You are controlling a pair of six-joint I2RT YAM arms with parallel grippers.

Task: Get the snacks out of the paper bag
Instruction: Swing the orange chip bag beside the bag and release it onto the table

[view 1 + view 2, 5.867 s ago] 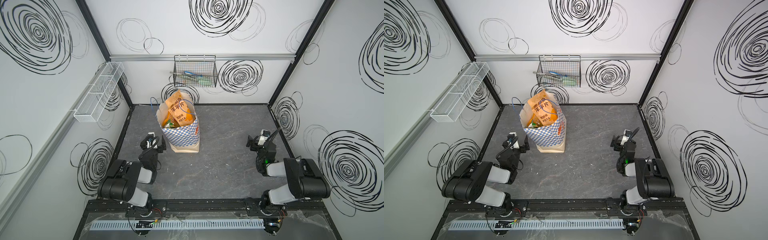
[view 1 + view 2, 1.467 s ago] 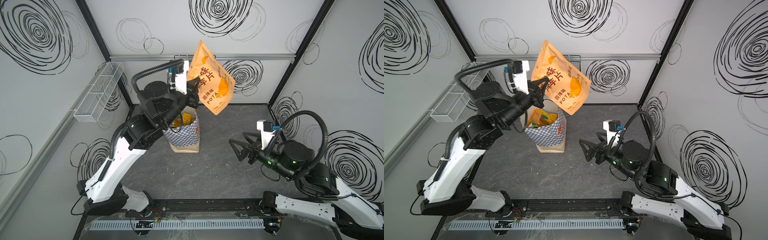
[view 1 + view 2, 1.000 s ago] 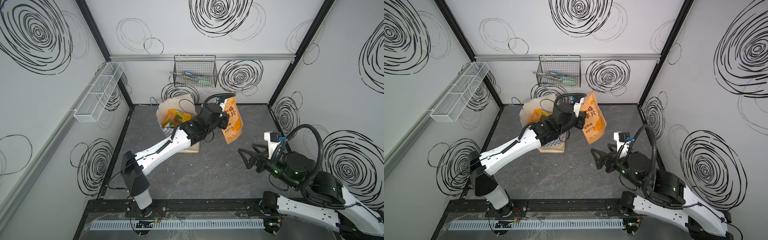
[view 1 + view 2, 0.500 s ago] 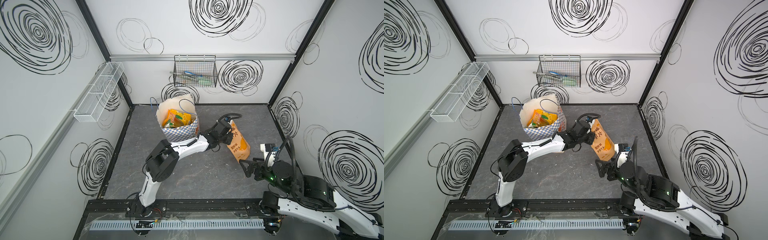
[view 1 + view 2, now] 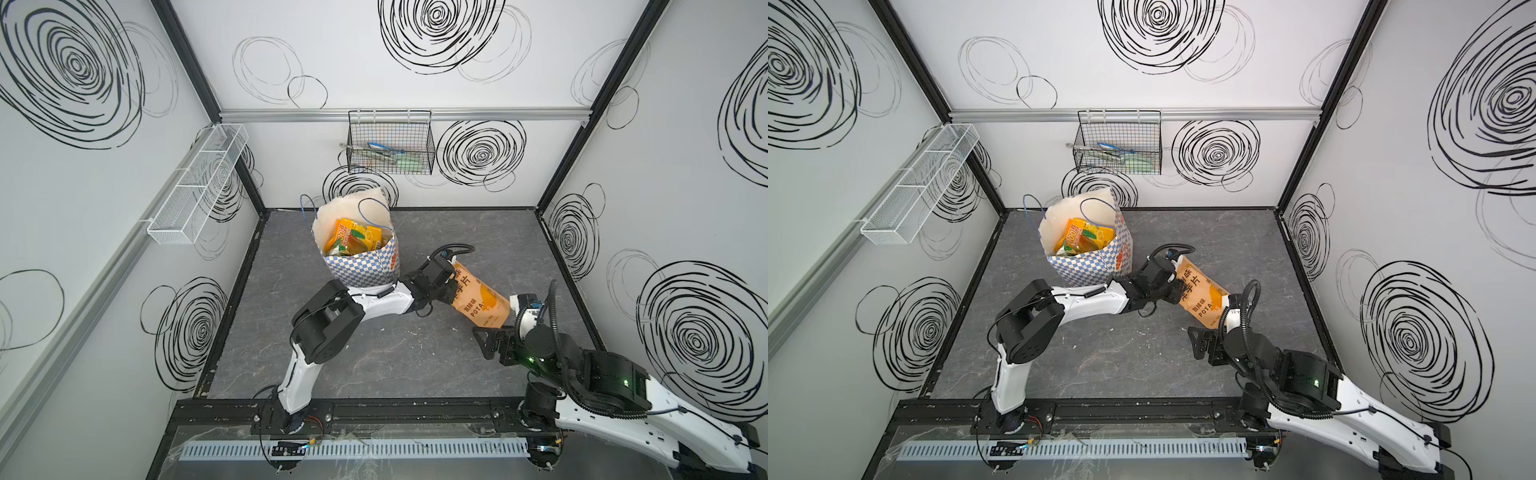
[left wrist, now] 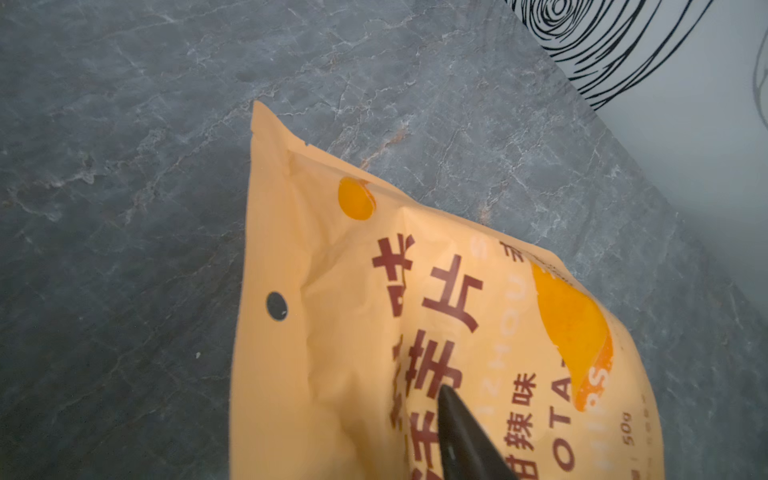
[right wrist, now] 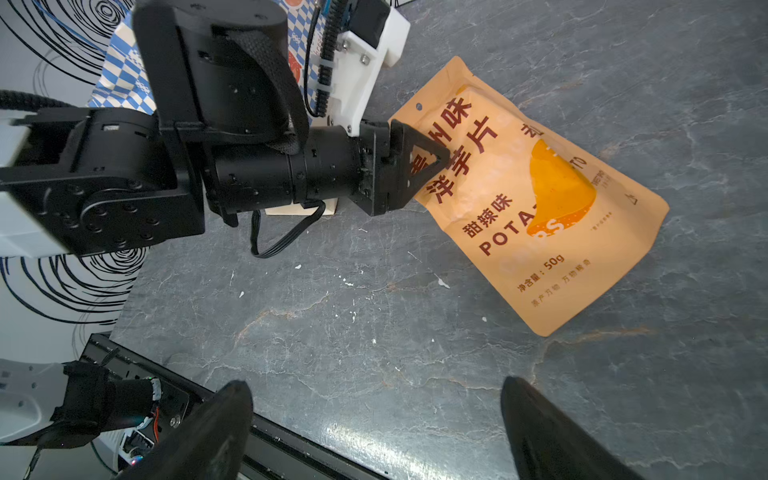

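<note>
The orange-tan pouch [image 5: 478, 299] [image 5: 1200, 297] [image 7: 540, 216] with Chinese characters lies on the grey floor, right of the paper bag [image 5: 361, 266] [image 5: 1084, 266]. My left gripper [image 5: 451, 291] [image 7: 428, 180] reaches low across the middle; its jaws stand parted around the pouch's top edge. One finger [image 6: 461, 436] rests over the print, the other is hidden under the pouch. The bag stands upright with yellow-orange and green snacks [image 5: 353, 241] [image 5: 1086, 239] inside. My right gripper [image 5: 484, 343] [image 7: 374, 386] hovers open and empty just in front of the pouch.
A black wire basket [image 5: 390, 143] hangs on the back wall and a white mesh tray [image 5: 199, 183] on the left wall. The black front rail [image 5: 374, 409] runs close behind my right gripper. The right wall is near the pouch.
My left arm has brought the pouch down onto the floor right of the bag, and its jaws have parted. The right gripper has stayed wide open, shifting slightly.
</note>
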